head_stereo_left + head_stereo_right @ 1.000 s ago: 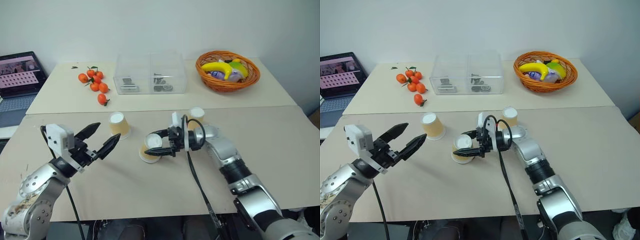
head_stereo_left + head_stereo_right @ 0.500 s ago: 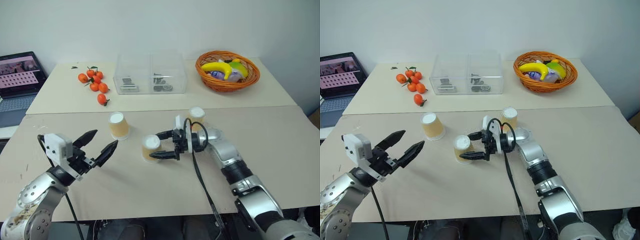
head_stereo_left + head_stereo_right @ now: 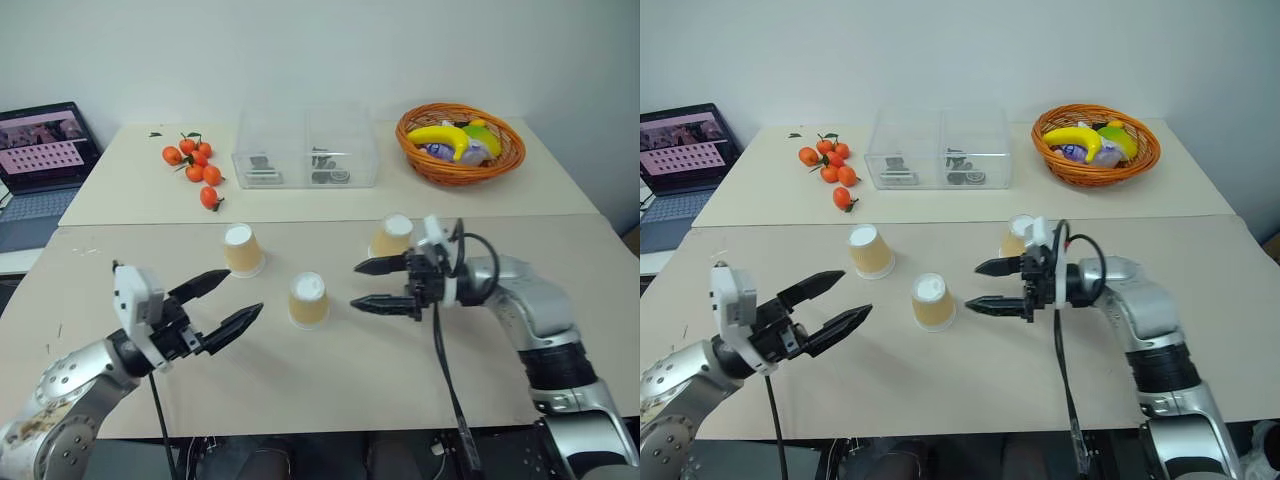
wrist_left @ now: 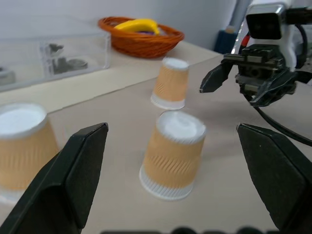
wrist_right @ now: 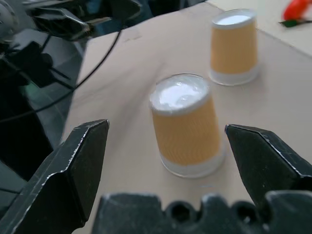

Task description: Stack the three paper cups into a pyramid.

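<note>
All three paper cups stand upside down on the tan table, apart from each other: the left one [image 3: 242, 250], the middle one [image 3: 308, 299] and the right one [image 3: 392, 237]. My right gripper [image 3: 356, 286] is open and empty, a short way to the right of the middle cup [image 5: 187, 126], fingers pointing at it. It hovers just in front of the right cup. My left gripper [image 3: 244, 291] is open and empty too, to the left of the middle cup [image 4: 173, 153] and in front of the left cup [image 4: 22, 146].
On the far table lie several small oranges [image 3: 195, 165], a clear plastic box [image 3: 305, 148] and a wicker basket [image 3: 458, 140] with a banana. A laptop [image 3: 45, 150] sits at the far left. A seam separates the two tables.
My right gripper has opened, let go of the tilted middle cup, which now stands upside down, and drawn back to the right. The left gripper has edged right, still open.
</note>
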You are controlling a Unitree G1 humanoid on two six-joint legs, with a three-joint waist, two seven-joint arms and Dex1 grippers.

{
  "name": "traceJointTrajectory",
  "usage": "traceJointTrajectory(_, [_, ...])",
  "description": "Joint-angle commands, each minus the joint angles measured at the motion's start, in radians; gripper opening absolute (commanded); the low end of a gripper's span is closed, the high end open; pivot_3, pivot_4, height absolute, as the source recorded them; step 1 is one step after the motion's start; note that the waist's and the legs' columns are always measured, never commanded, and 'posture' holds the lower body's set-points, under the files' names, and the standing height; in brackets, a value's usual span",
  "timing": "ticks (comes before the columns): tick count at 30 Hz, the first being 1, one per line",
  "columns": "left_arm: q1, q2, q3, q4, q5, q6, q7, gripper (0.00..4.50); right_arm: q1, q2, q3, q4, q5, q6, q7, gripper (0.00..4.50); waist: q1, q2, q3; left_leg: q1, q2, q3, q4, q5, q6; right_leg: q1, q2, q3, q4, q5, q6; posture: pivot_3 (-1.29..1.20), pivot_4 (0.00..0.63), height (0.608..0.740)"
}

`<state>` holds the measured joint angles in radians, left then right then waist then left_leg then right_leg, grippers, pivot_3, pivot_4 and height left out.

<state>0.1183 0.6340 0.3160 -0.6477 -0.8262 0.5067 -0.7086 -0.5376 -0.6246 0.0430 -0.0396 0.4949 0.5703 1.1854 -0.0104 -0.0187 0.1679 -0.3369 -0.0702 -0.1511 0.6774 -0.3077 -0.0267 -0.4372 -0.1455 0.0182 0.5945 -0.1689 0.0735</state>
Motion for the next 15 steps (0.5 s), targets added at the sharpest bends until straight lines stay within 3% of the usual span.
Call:
traceJointTrajectory(1, [-0.052, 0.024, -0.050, -0.019, -0.008, 0.006, -0.029, 4.50, 0.005, -0.042, -0.055, 0.098, -0.141, -0.183, -0.119, 4.46, -0.006, 0.000, 0.000, 0.000, 0.000, 0.001, 0.000, 0.000, 0.000, 0.000, 0.000, 0.000, 0.000, 0.000, 0.000, 0.00, 0.150, 0.738])
traceJointTrajectory(8, [-0.094, 0.074, -0.075, 0.015, -0.004, 0.004, -0.088, 4.50, -0.075, -0.010, -0.010, 0.399, -0.350, -0.444, -0.292, 4.46, -0.013, 0.000, 0.000, 0.000, 0.000, 0.004, -0.001, 0.000, 0.000, -0.001, 0.000, 0.002, 0.000, 0.000, 0.000, 0.00, 0.150, 0.738])
traceJointTrajectory(15, [-0.101, 0.085, -0.064, 0.016, -0.014, 0.009, -0.083, 4.50, -0.208, 0.069, 0.016, 0.600, -0.393, -0.563, -0.287, 4.46, -0.031, 0.000, 0.000, 0.000, 0.001, 0.006, -0.001, 0.000, 0.000, -0.001, 0.000, 0.004, 0.000, 0.000, 0.000, 0.00, 0.150, 0.738])
